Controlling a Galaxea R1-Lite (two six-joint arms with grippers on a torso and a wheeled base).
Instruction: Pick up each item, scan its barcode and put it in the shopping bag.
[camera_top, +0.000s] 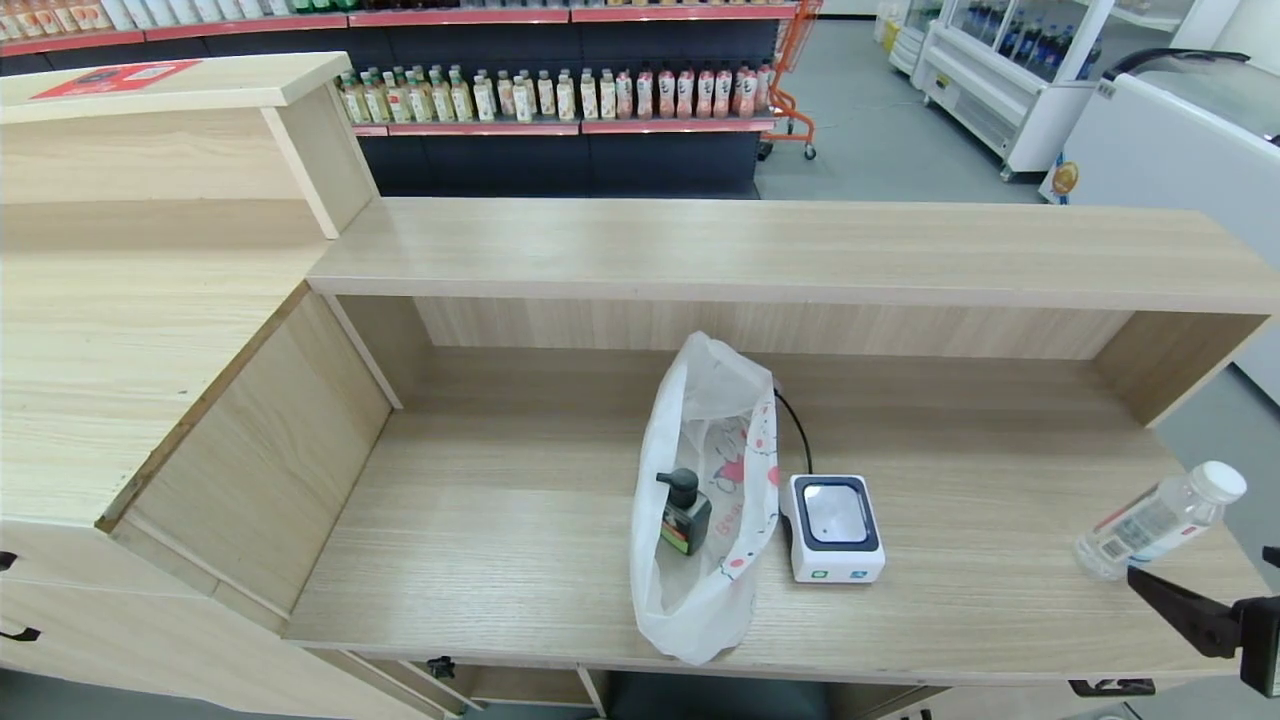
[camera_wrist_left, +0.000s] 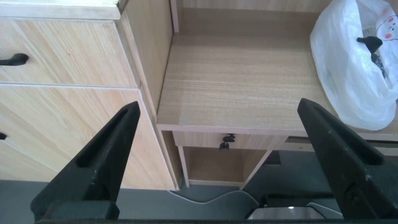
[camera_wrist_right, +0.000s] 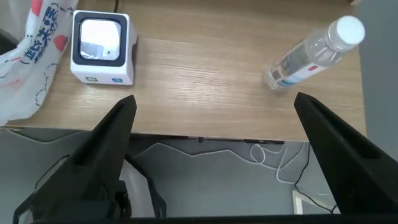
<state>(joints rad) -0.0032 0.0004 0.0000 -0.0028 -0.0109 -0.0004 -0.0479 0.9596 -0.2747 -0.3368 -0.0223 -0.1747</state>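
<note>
One bottle (camera_top: 1160, 520) (standing upright) beyond right end effector (camera_wrist_right: 214, 102).

Wooden counter (camera_top: 500, 520), drink shelves (camera_top: 560, 95), freezer (camera_top: 1180, 140)

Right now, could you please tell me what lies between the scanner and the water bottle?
Nothing: the stretch of counter between the scanner and the water bottle is bare wood, as the head view and right wrist view both show.

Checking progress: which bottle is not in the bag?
The clear white-capped bottle, standing on the counter right of the scanner; the dark pump bottle sits in the bag.
</note>
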